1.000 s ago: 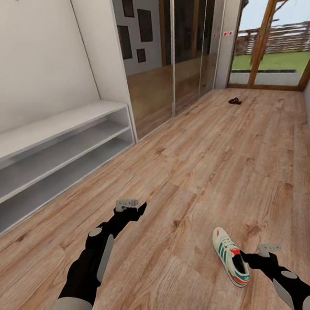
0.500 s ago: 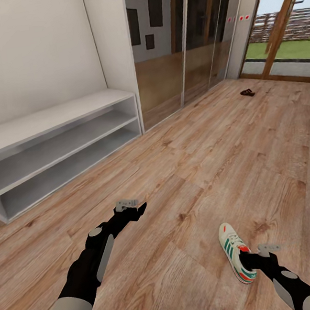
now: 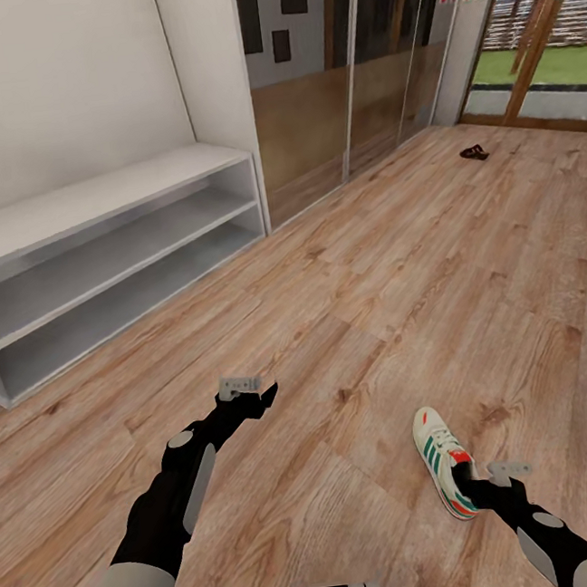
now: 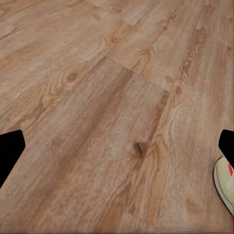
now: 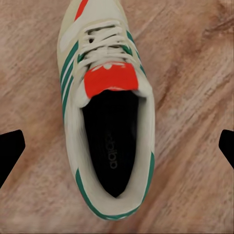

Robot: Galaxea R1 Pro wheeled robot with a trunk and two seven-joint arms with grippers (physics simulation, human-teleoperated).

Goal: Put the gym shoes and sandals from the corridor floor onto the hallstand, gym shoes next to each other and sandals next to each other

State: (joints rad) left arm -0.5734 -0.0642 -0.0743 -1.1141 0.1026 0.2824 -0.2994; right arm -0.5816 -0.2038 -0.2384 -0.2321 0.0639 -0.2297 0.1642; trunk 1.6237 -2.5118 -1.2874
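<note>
1. The right gripper (image 3: 468,481) hung with its jaws spread wide on either side of the cream-white low sneaker with green side stripes (image 5: 105,105), touching nothing.
2. That sneaker lay on the light brown wood-plank floor (image 3: 377,302), bare boards all round it.
3. The left gripper (image 3: 260,398) hovered over open floor, its black fingertips (image 4: 9,151) also far apart.
4. The pale grey-white low rack with two open shelves (image 3: 98,261) stood along the wall, well apart.
5. A small dark brown sandal (image 3: 473,153) lay far off near the glass door.
6. Since a second ago the view had tipped down: rack and sandal sat higher up, arms unchanged.
</note>
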